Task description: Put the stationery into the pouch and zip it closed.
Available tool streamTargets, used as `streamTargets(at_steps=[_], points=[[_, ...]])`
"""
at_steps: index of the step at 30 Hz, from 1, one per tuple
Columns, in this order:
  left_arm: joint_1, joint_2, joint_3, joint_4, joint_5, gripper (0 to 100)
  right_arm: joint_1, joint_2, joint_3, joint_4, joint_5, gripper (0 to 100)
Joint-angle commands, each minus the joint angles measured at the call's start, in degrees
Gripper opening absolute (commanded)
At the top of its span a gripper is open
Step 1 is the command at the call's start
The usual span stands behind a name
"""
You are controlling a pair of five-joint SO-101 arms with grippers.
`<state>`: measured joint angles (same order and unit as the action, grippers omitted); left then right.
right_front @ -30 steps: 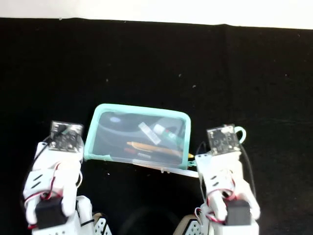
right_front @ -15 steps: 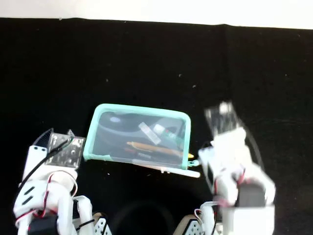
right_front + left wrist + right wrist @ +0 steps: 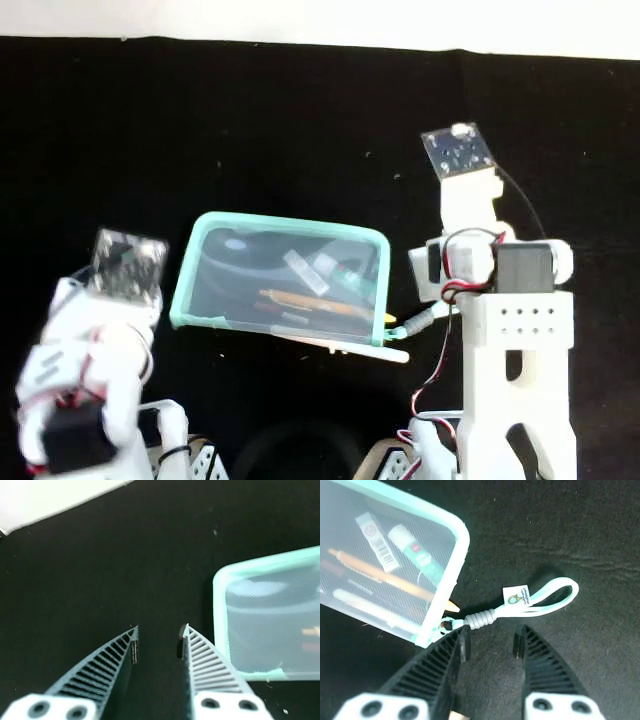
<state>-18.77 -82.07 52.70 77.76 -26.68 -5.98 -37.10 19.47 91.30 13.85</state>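
Pouch (image 3: pixel 285 280) flat on black mat (image 3: pixel 300 120), between your arms. Pens (image 3: pixel 380 576) inside; pencil tip (image 3: pixel 452 606) pokes out at corner. Your left gripper (image 3: pixel 159 640): jaws parted, empty, beside pouch edge. Your right gripper (image 3: pixel 490 642): jaws parted, empty, near zipper cord (image 3: pixel 540 597).

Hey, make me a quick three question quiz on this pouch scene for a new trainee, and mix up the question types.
1. True or false: the right claw is shut on the looped white and mint zip cord.
2. What pokes out of the mint-trimmed clear mesh pouch at its corner by the cord? A, an orange pencil's tip; B, scissors; C, a ruler.
3. Fill in: the left claw, over the black table cover, stands ____.
Key: 1 false; 2 A; 3 open.
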Motion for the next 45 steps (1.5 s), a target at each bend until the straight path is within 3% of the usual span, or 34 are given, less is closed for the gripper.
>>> streamTargets(at_steps=[1, 5, 10, 16, 23, 33, 38, 45], points=[[5.05, 9.54, -7.96, 5.98, -0.18, 16, 0.22, 0.48, -2.15, 0.57, 1.23, 15.8], [12.18, 19.21, -11.30, 9.58, -0.09, 15, 1.10, 0.84, -2.07, 0.57, 1.14, 15.8], [17.71, 24.92, -11.21, 9.23, -0.09, 16, 9.63, 0.92, -1.98, -0.04, -2.46, 15.8], [23.60, 25.89, -11.03, 9.23, -0.09, 21, 16.48, 0.84, 7.96, -9.54, -3.69, 15.8], [24.13, 25.98, -11.38, 9.14, 4.75, 22, 21.49, 0.84, 23.60, -26.51, -8.09, 15.8], [24.13, 25.98, -11.03, 6.59, 9.58, 22, 23.69, 0.92, 31.25, -40.57, -12.75, 15.8], [24.04, 26.07, -10.95, 6.77, 9.58, 22, 23.69, 1.98, 31.52, -43.03, -19.52, 15.8], [21.58, 26.07, -10.95, 6.77, 9.58, 22, 23.78, 17.45, 26.86, -44.88, -20.57, 15.8]])
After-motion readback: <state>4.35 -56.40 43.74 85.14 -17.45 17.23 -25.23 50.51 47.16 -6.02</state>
